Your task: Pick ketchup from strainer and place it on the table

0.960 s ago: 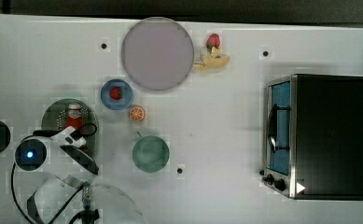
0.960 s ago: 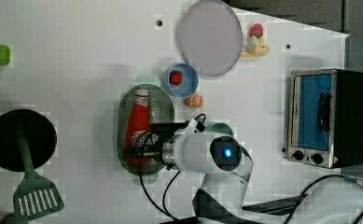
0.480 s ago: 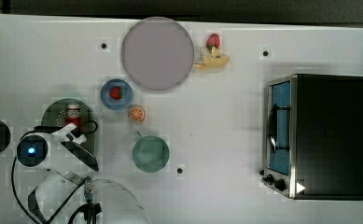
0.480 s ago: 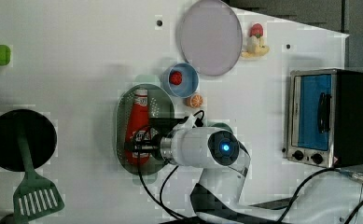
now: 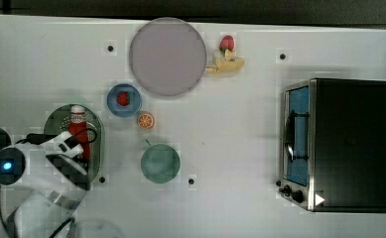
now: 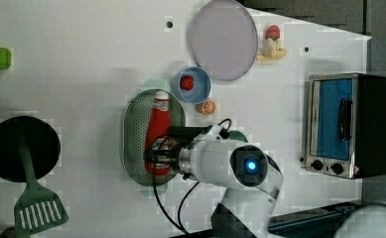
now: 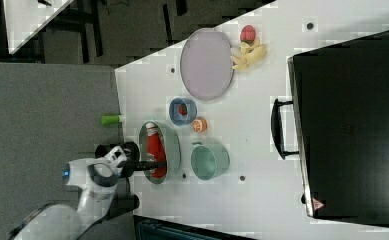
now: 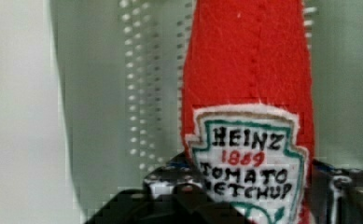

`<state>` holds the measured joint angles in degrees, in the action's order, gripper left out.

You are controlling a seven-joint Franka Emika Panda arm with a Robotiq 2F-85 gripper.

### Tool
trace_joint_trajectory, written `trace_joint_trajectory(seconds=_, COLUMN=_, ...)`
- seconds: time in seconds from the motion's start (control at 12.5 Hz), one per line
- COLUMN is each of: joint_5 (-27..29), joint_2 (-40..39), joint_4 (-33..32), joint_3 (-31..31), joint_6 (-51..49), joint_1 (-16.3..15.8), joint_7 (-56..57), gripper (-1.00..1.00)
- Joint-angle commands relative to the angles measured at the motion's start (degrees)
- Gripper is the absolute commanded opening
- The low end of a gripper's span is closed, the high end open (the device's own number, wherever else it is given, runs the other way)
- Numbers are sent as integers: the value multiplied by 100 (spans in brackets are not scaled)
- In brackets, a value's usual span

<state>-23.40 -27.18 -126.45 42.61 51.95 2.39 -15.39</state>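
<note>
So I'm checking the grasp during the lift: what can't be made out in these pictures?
- Left view: the ketchup's lower end, hidden under the end effector.
- Wrist view: the label's bottom, cut off by the picture's edge.
- Top view: part of the strainer, covered by the arm.

Over the last second the end effector (image 6: 157,154) rises a little, and stays over the lower body of the ketchup bottle (image 6: 157,126). Its fingers (image 8: 170,179), wide apart before, now press the bottle's sides.
</note>
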Motion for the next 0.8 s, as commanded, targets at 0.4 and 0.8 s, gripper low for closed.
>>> trace_joint_trajectory(seconds=0.4, joint_5=1840, joint_2=1501, joint_4=858, joint_3=384, joint_6=-1343, joint_1=323, joint_7=-258, gripper=19)
trace_joint_trajectory(seconds=0.8, joint_5=1840, joint_2=1581, joint_4=1933, joint_3=-152, joint_6=-2885, joint_1=691, joint_7=767, gripper=19)
